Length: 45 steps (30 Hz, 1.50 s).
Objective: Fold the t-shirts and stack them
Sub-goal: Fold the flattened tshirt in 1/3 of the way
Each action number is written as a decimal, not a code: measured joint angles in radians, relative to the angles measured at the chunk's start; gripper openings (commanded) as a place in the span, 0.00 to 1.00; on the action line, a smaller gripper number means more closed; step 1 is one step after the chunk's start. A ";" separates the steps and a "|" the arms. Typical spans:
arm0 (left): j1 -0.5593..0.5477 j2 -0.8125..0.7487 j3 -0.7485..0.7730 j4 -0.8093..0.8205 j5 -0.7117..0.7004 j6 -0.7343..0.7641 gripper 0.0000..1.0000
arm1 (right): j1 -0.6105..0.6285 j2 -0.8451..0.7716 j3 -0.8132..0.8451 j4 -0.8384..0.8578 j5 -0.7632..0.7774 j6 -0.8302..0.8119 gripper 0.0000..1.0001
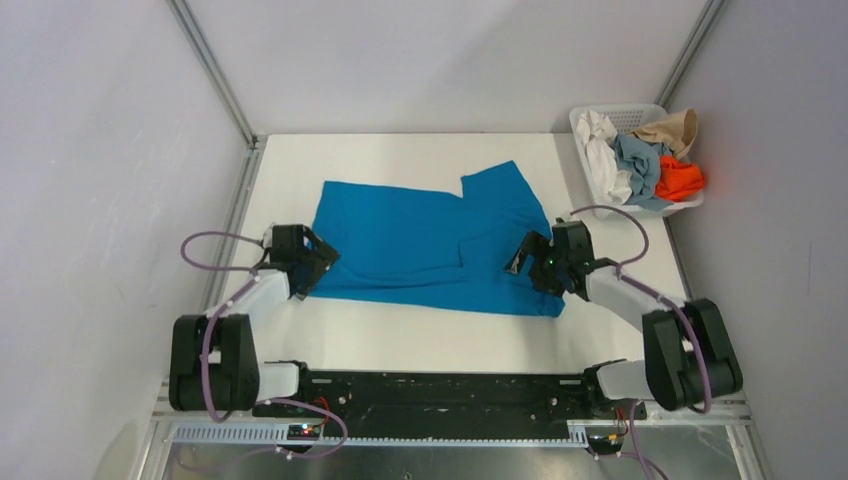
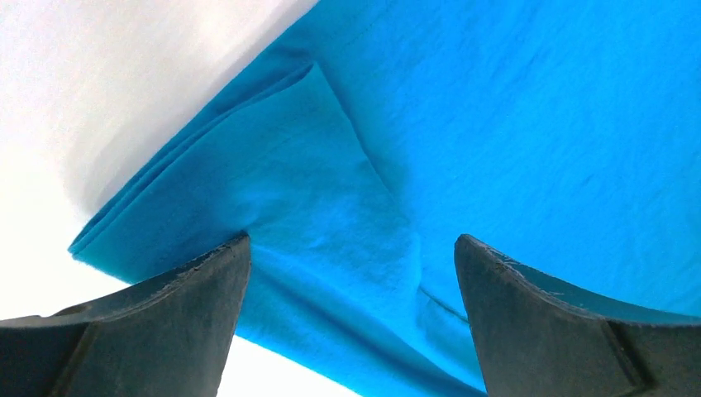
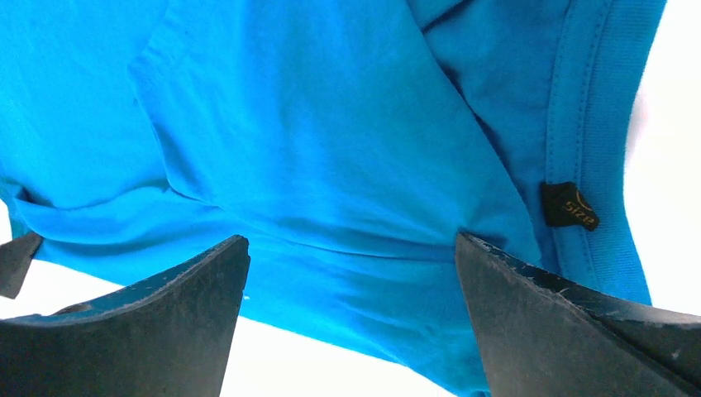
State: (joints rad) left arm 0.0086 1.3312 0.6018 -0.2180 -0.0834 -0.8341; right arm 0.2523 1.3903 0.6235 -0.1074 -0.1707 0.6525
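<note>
**I am holding both grippers open over the two ends of the blue t-shirt (image 1: 430,245), judging where to pinch.**

The shirt is lying partly folded across the middle of the table (image 1: 400,340) in the top view. My left gripper (image 1: 312,262) is sitting at the shirt's left edge and my right gripper (image 1: 528,258) at its right end, both with fingers spread and nothing clamped. The other shirts (image 1: 640,165) are sitting bundled in the basket (image 1: 640,108) at the upper right. I am expecting light, limp cloth that will sag and drag rather than hold its shape. So I am aiming low at layered edges: the doubled corner (image 2: 165,223) at the left of my left wrist view, and the ribbed collar (image 3: 591,124) by the size label (image 3: 569,205) at the right of my right wrist view, where the thicker seam should be giving me firmer purchase.
</note>
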 measured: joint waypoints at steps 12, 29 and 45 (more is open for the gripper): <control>-0.090 -0.622 -0.384 -0.038 0.016 -0.148 0.98 | 0.007 -0.459 -0.233 -0.257 0.034 0.035 1.00; -0.125 -1.004 -0.455 -0.298 0.028 -0.250 0.98 | 0.011 -0.557 -0.246 -0.409 0.104 0.061 1.00; -0.133 -0.962 -0.307 -0.474 0.026 -0.267 0.98 | -0.077 -0.458 -0.158 -0.349 0.104 -0.017 1.00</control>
State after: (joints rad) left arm -0.1246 0.3687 0.2943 -0.6918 -0.0578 -1.1015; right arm 0.1753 0.9325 0.4660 -0.4561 -0.0666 0.6357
